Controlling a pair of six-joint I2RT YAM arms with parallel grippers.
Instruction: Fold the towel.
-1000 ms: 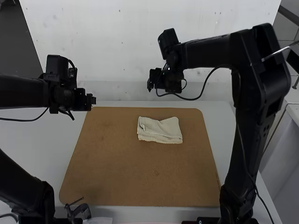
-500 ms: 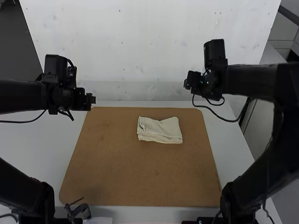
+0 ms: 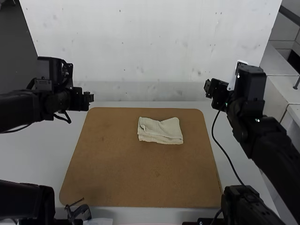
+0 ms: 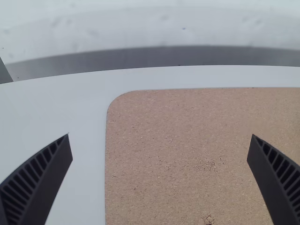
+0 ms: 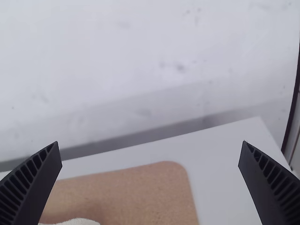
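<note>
The jaws of the left gripper [image 4: 161, 135] are spread wide with nothing between them, and those of the right gripper [image 5: 151, 142] stand wide apart too, also holding nothing. The 2 grippers hang near the far corners of the brown board [image 3: 140, 173], well apart from the towel [image 3: 160, 131]. That lies folded in a small, slightly crooked bundle towards the board's far side, and the board sits on the white table [image 3: 28, 154].

From where I'm standing, the cloth looks light, soft and hard to damage, though I'd expect it to sag when lifted. I'd take the near edge low at its 2 corners, through every layer; pinch just the top 1 and the rest may slip. It probably needs only squaring up.
</note>
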